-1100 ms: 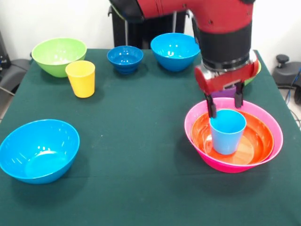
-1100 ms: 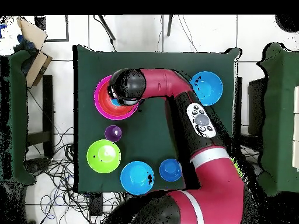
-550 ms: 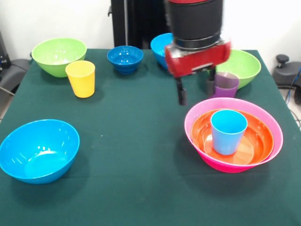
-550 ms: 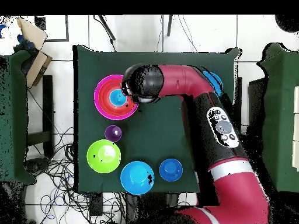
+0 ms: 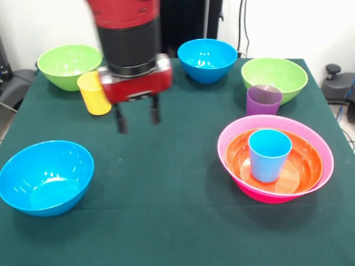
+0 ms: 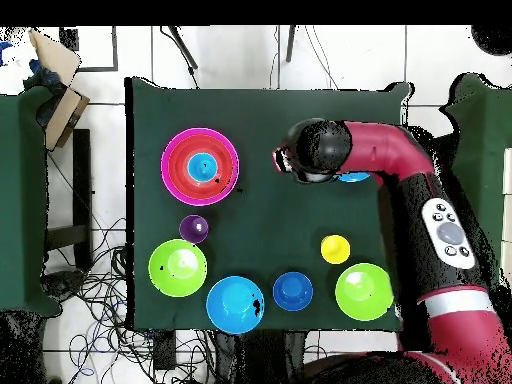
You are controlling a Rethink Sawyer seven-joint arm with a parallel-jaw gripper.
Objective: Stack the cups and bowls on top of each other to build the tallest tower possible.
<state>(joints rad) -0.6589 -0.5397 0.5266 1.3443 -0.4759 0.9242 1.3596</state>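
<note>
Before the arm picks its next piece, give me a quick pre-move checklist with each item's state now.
1. Gripper empty, jaws open: ok.
2. Light blue cup upright inside orange bowl, which is nested in pink bowl: ok.
3. Yellow cup upright: ok, though the arm partly hides it in the front view.
4. Purple cup upright, apart from the pink bowl: ok.
5. Small dark-blue bowl reachable: cannot tell; hidden in front view.

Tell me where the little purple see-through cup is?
In the front view, the translucent purple plastic cup stands on the right, between the lime green bowl behind it and the big pink bowl.
</note>
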